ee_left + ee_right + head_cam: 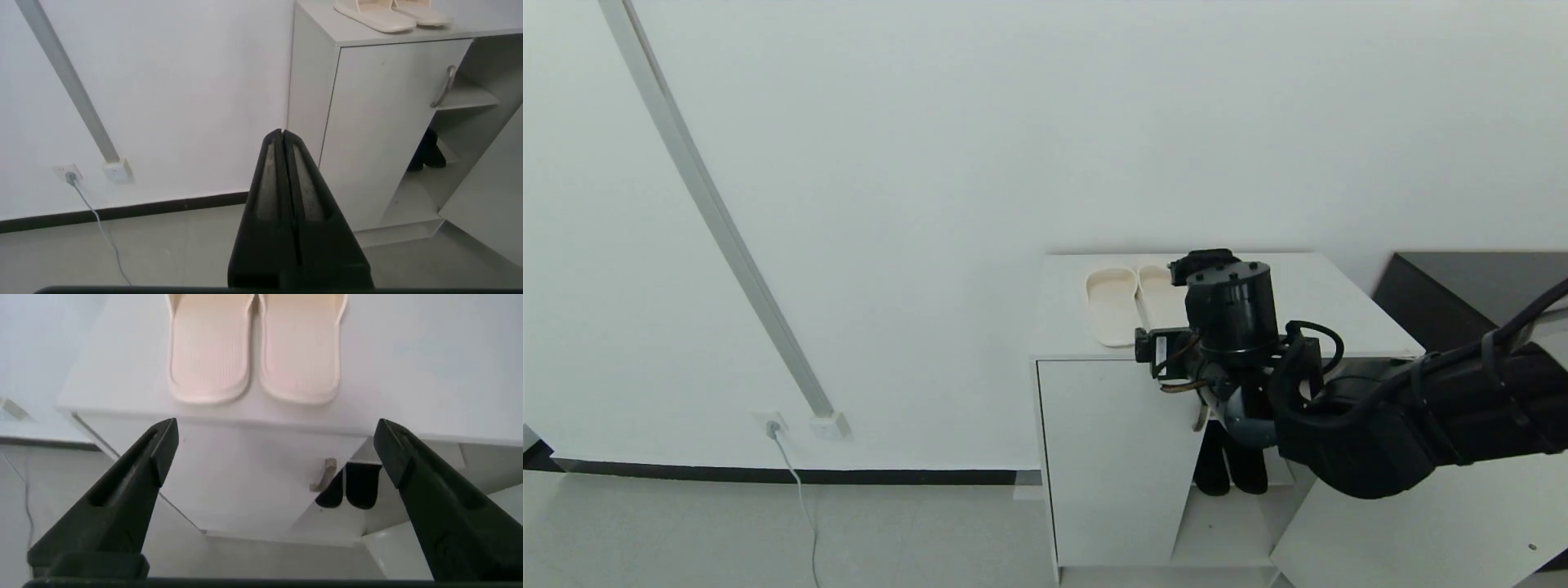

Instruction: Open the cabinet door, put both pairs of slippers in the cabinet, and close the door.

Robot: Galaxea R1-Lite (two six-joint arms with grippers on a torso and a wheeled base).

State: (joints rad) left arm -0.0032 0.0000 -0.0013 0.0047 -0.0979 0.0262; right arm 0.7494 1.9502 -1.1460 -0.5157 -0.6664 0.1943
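cream slippers (211, 351) — ridged insoles, atop white cabinet (425, 371)

Cabinet top (1307, 294) bare to the R of cream slippers (1112, 306), frame centre-right; wall close behind. Below, L door (1119, 457) shut, blocks that half. R door (1405, 531) swung open, lower right; black slippers (1230, 469) inside, room beside them.
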